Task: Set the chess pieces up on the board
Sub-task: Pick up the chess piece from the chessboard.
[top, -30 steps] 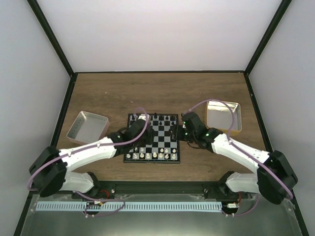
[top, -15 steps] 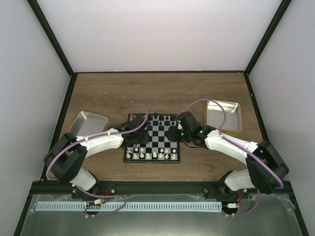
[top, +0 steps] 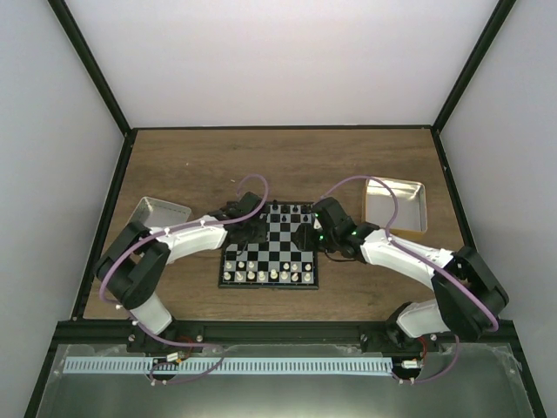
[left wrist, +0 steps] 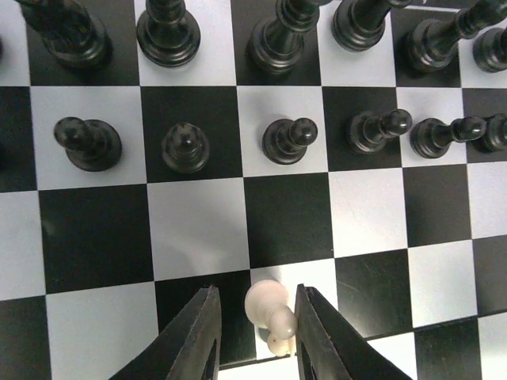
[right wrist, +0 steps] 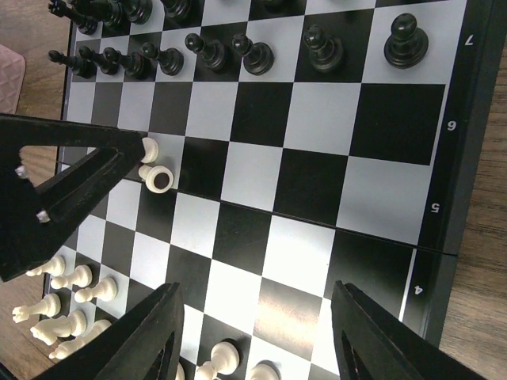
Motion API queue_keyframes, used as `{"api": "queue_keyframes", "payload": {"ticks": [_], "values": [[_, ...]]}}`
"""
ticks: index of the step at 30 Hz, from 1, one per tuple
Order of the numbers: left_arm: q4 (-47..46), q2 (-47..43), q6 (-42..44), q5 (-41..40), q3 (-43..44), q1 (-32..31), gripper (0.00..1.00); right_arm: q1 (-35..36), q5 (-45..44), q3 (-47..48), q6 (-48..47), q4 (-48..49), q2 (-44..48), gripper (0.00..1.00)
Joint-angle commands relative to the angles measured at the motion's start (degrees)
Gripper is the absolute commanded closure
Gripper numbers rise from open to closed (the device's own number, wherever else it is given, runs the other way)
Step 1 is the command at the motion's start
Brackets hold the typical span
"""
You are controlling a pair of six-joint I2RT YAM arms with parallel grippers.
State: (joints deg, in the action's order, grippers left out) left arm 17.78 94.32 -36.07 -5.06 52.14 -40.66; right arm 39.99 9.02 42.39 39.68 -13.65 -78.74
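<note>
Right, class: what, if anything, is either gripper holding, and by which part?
Nothing yet: left gripper straddles a toppled white pawn without clamping it; right gripper is empty.

Tall black back-row chess pieces [left wrist: 166, 36] were cut off at top edge, L wrist view, cream-white pawn [left wrist: 265, 305] contact w/ left gripper [left wrist: 257, 291] was unclear

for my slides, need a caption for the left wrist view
Left claw straddles a tipped white pawn on the board, facing the row of black pawns.

text: 7, 6, 5, 4 | on: black border of the board [right wrist: 469, 170]
</note>
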Motion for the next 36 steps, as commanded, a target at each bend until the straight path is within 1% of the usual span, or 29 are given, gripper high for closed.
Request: {"api": "queue_keyframes", "payload": {"ticks": [1, 7, 12, 15, 20, 24, 27, 30, 34, 36], "values": [[-0.98, 1.83, 1.19, 0.49, 1.35, 0.52, 0.72, 0.05, 0.5, 0.79, 0.17, 0.81, -0.1, 0.47], [-2.22, 2.03, 1.05, 1.81, 0.78, 1.84, 0.73, 0.11, 1.0, 0.75, 0.4, 0.91, -0.18, 0.49], [-2.3, 1.56, 1.66, 1.81, 0.07, 2.17, 0.88, 0.13, 0.96, 0.62, 0.48, 0.95, -0.11, 0.49], [-1.48, 0.18, 2.03, 1.05, -0.56, 2.3, 0.94, 0.1, 1.28, 0.42, 0.79, 1.16, -0.16, 0.49], [0.41, -4.81, 3.04, 0.76, -2.54, 2.34, 0.95, 0.13, 1.6, 0.45, 0.92, 1.55, -0.19, 0.5], [1.4, -9.03, 4.44, 3.57, -4.67, 2.07, 0.95, 0.17, 1.23, 0.44, 0.99, 1.58, -0.04, 0.5], [1.59, -12.04, 5.08, 4.89, -6.34, 0.35, 0.95, 0.12, 0.6, 0.08, 1.66, 1.67, 0.48, 0.5], [1.71, -13.65, 6.19, 4.74, -6.8, -3.22, 0.94, 0.11, -1.19, -1.0, 3.36, 1.66, 1.97, 0.5], [1.73, -12.35, 7.29, 2.55, -5.75, -9.38, 0.94, 0.14, -4.77, -3.19, 6.42, 1.51, 5.78, 0.5], [2.09, -10.55, 7.09, 1.1, -4.8, -11.39, 0.94, 0.07, -6.21, -4.25, 7.41, 1.29, 7.9, 0.5]]}}
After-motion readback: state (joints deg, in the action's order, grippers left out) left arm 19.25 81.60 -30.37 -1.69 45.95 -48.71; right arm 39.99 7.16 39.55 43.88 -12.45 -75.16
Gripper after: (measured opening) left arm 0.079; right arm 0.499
